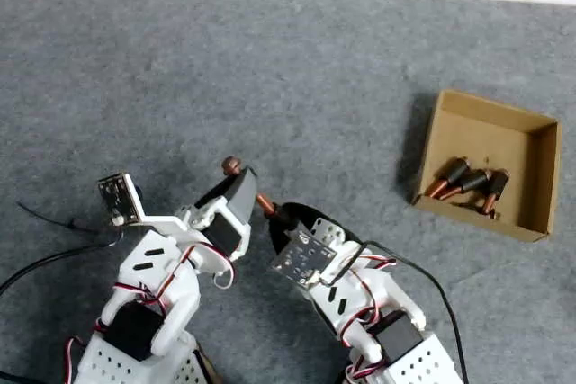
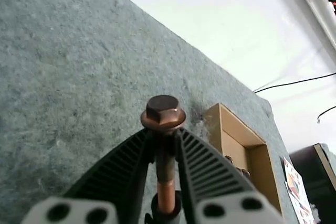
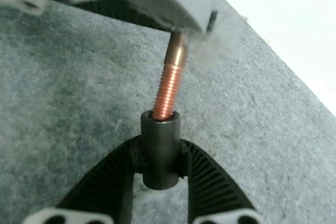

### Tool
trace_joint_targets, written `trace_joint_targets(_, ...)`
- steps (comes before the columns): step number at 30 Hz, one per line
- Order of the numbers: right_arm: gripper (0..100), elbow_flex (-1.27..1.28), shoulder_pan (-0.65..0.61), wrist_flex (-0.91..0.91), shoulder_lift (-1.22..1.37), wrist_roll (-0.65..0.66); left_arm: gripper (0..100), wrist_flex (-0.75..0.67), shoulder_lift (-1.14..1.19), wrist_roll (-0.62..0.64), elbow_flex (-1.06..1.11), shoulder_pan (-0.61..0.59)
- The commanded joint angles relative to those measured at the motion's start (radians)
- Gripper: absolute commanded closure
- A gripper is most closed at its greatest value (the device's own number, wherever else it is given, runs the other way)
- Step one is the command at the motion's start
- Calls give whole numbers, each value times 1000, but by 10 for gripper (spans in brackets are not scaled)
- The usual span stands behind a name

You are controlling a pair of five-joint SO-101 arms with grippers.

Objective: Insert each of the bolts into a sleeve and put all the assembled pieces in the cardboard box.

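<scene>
A grey felt-covered table (image 1: 270, 69) carried an open brown cardboard box (image 1: 543, 182); a thin black cable (image 1: 43, 215) lay well apart from it.

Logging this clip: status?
Left gripper shut on bolt. Right gripper shut on sleeve, bolt tip inside. Three assembled pieces in cardboard box. Nothing in the way.

Copper bolt (image 2: 163, 113); black sleeve (image 3: 160, 148); grey table (image 1: 270, 69); brown cardboard box (image 1: 536, 177)

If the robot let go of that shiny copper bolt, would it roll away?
Probably only a little: the bolt has a round shaft but a wider head, so it would likely curve around. The fuzzy grey mat should slow it.
</scene>
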Motion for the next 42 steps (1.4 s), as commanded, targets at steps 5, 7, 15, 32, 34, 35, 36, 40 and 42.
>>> trace_joint_targets(5,994,162,36,-5,-7,5,996,0,-8,-107,42,53)
trace_joint_targets(7,994,162,36,-5,-7,3,996,25,-8,-132,54,76)
trace_joint_targets(15,994,162,38,-7,-7,-41,996,104,-8,-212,58,166)
trace_joint_targets(32,994,162,90,-35,-8,-46,732,146,-8,-163,35,73)
trace_joint_targets(34,994,162,90,-35,-8,-46,627,146,-8,-121,35,65)
trace_joint_targets(35,994,162,91,-35,-8,-46,586,146,-8,-109,33,65)
trace_joint_targets(36,994,162,91,-35,-8,-46,562,146,-8,-101,33,59)
trace_joint_targets(40,994,162,110,-35,-8,-46,551,143,-8,-48,21,-36)
trace_joint_targets(42,994,162,125,-38,-8,-46,551,140,-8,-17,8,-96)
